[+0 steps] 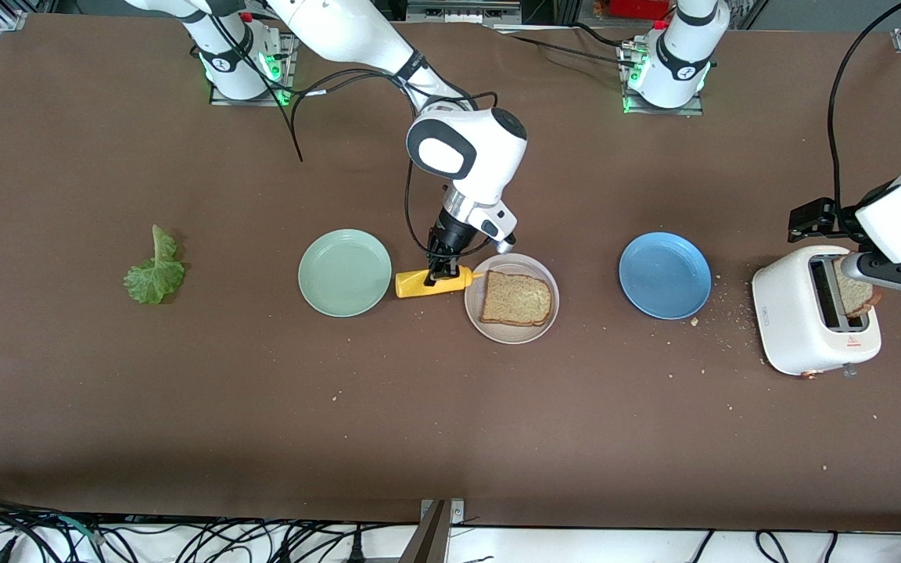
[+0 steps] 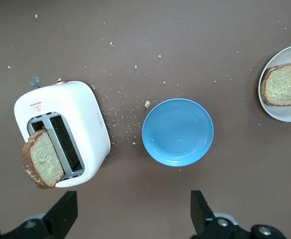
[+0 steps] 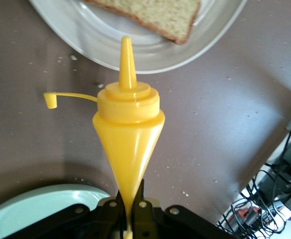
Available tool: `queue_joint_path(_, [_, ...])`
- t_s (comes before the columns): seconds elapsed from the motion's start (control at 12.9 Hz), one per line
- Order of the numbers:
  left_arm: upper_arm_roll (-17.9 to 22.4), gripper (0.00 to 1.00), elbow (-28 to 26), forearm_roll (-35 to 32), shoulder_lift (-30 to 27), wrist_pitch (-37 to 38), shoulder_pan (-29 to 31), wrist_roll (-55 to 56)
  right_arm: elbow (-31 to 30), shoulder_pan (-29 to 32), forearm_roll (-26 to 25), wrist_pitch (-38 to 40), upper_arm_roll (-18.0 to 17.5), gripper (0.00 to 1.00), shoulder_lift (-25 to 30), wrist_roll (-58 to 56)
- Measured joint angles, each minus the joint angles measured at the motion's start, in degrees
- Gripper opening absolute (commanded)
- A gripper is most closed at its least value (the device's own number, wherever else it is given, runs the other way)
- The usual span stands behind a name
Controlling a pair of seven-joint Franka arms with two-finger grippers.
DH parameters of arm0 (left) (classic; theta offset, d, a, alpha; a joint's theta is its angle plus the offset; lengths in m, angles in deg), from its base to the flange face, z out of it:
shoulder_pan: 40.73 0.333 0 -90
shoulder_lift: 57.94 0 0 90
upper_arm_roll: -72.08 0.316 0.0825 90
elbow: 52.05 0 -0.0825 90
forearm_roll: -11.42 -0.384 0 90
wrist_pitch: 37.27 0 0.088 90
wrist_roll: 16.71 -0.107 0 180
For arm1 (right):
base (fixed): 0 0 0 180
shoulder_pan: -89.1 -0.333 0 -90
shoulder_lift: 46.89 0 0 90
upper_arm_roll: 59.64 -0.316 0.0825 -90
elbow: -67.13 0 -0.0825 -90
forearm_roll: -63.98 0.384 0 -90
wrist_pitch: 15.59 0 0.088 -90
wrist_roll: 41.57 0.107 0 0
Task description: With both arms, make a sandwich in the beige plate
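Observation:
One slice of brown bread lies flat on the beige plate at the table's middle. Beside that plate a yellow squeeze bottle is held tipped above the table, nozzle over the plate's rim and cap hanging open. My right gripper is shut on the bottle's body, pinching it in. A second slice stands tilted out of a slot of the white toaster. My left gripper hangs open and empty above the table by the toaster. The lettuce leaf lies alone toward the right arm's end.
A mint-green plate sits beside the bottle, toward the right arm's end. A blue plate sits between the beige plate and the toaster. Both are empty. Crumbs are scattered around the toaster and blue plate.

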Motion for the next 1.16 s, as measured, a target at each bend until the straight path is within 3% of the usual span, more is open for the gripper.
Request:
queue_joint_path(0.23, [0.0,1.00,0.0,0.0,0.0,0.0,0.0,0.0,2.3,2.8,7.1,0.9,0.7,0.00,0.6,-4.0])
queue_joint_path(0.46, [0.0,1.00,0.0,0.0,0.0,0.0,0.0,0.0,3.9,8.9,20.9,2.0,1.0,0.00,4.9,-15.9])
queue_joint_path(0.85, [0.0,1.00,0.0,0.0,0.0,0.0,0.0,0.0,4.1,22.5,44.5,13.9,1.3,0.00,14.4,-28.5])
queue_joint_path(1.16, [0.0,1.00,0.0,0.0,0.0,0.0,0.0,0.0,3.2,34.3,59.5,23.8,1.4,0.00,15.4,-43.0])
